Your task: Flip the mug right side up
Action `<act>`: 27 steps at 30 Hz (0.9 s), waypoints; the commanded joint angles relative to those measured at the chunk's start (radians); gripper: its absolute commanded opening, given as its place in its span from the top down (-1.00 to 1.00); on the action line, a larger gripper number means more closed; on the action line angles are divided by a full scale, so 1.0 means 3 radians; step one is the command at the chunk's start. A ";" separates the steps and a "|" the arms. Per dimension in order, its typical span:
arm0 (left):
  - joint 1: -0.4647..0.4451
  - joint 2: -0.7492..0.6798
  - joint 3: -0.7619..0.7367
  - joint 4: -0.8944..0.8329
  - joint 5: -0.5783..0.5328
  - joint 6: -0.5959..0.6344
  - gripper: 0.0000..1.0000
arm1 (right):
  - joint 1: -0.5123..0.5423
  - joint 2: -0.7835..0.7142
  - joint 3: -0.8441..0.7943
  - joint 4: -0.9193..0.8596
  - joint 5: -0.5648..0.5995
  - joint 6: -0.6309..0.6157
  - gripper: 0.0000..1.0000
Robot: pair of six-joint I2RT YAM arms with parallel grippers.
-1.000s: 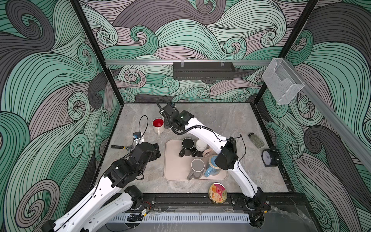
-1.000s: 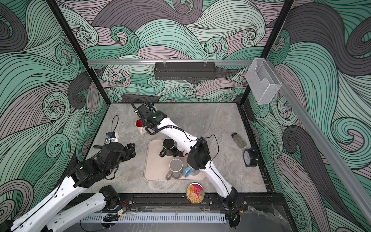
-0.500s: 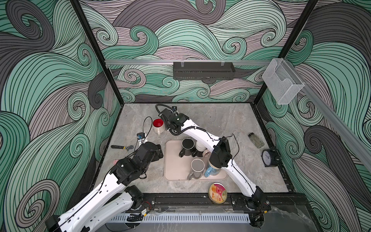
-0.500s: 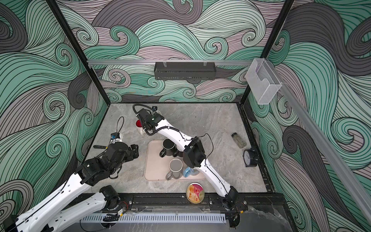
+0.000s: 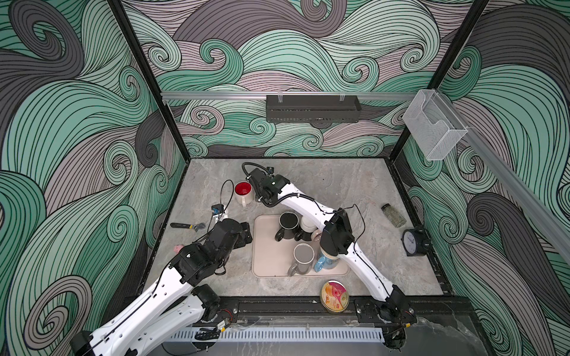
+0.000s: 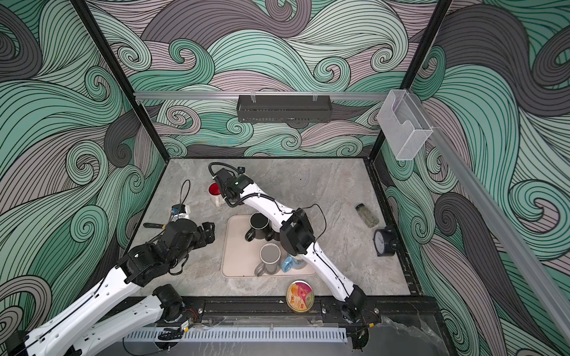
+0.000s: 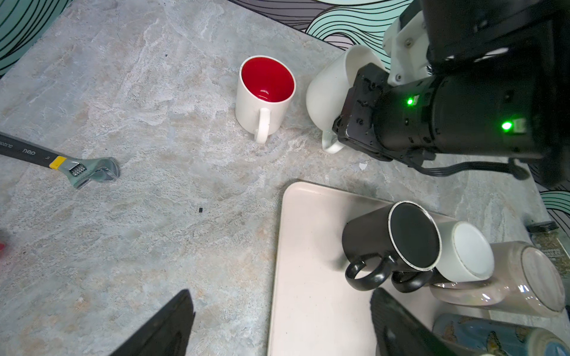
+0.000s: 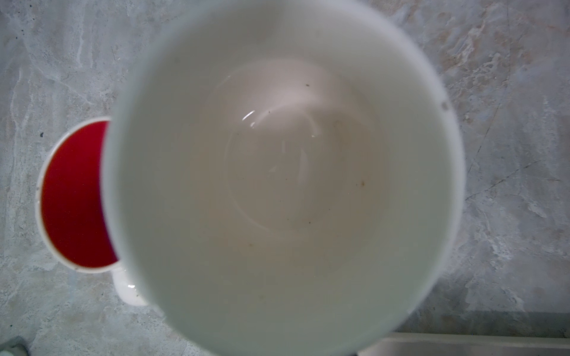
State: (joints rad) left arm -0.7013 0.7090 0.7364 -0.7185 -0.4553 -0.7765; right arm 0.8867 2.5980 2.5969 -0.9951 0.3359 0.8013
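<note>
White mug (image 7: 330, 92), mouth up but tilted, gripped at its handle by the right hand (image 7: 357, 89) at the far left of the table (image 7: 154, 92), beside a red-lined mug (image 7: 265, 92); left hand (image 7: 277, 322) spread, empty. Best levelled and seated flat before release.

Left arm folded low, its pincer (image 7: 280, 326) spread wide, holding nothing. Right arm stretched far across, pincer (image 5: 260, 192) pointing down, clamped on the white mug (image 7: 327, 92).

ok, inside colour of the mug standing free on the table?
Mug is red inside; clearest in left wrist view.
</note>
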 commanded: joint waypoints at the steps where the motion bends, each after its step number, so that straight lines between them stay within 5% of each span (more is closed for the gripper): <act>1: 0.0020 -0.0047 -0.0008 0.0075 0.0058 -0.0027 -0.82 | 0.0000 -0.0009 0.0066 0.0118 0.0026 0.0035 1.00; 27: 0.0021 -0.0027 -0.0157 0.0216 0.0094 -0.0093 -0.83 | -0.0005 0.0222 0.0111 0.0112 0.0035 -0.0038 0.95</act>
State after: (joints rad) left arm -0.7013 0.6983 0.6960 -0.6678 -0.4332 -0.7975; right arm 0.8879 2.6694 2.5969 -0.9844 0.3084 0.7925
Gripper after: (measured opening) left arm 0.914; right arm 0.179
